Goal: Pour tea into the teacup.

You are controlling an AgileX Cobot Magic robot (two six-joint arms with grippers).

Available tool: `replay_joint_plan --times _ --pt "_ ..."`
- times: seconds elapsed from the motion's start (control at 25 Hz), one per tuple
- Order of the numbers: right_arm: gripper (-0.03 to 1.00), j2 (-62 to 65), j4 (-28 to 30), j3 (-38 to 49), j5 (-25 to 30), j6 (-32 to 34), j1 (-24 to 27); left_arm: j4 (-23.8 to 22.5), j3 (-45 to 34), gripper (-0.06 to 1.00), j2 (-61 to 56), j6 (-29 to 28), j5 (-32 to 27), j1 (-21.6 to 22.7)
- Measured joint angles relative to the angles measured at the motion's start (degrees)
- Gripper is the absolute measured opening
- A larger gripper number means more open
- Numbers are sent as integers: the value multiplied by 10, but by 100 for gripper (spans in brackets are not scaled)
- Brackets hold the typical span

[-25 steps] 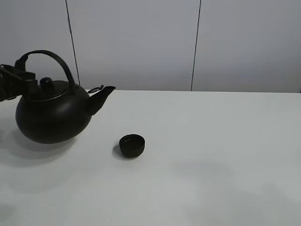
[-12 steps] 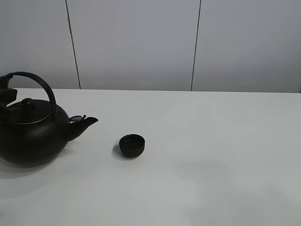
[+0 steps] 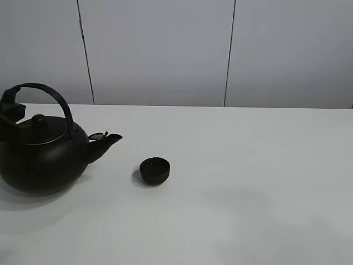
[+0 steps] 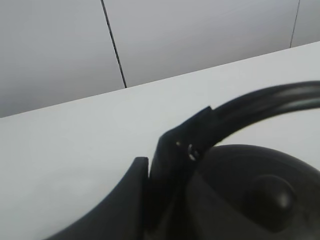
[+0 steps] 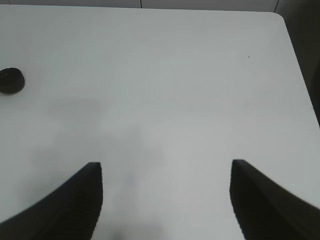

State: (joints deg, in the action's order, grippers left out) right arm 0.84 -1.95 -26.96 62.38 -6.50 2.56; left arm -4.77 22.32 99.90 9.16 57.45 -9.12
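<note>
The big black kettle (image 3: 44, 160) is upright at the left of the white table (image 3: 248, 193), its spout (image 3: 105, 142) pointing right toward the teacup. The tiny black teacup (image 3: 154, 170) stands a short gap to the right of the spout, and also shows in the right wrist view (image 5: 11, 81). My left gripper (image 3: 10, 109) is shut on the arched kettle handle (image 4: 250, 107) at its left end. My right gripper (image 5: 165, 200) is open and empty above bare table, far from the cup, and is out of the exterior view.
A grey panelled wall (image 3: 165, 49) stands behind the table. The table's right edge and rounded far corner (image 5: 280, 20) show in the right wrist view.
The kettle came down and to the left from its raised place near the cup, then shifted slightly back to the right. The teacup has not moved.
</note>
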Motion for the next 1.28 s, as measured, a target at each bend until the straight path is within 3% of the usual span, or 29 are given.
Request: replay_joint_plan --times 0.56,0.88,1.28 --pt "49 0 0 0 0 0 0 0 -18 11 0 0 13 -1" --pt "49 0 0 0 0 0 0 44 -18 11 0 -47 13 -15" --pt "49 0 0 0 0 0 0 39 -19 11 0 -20 13 -19"
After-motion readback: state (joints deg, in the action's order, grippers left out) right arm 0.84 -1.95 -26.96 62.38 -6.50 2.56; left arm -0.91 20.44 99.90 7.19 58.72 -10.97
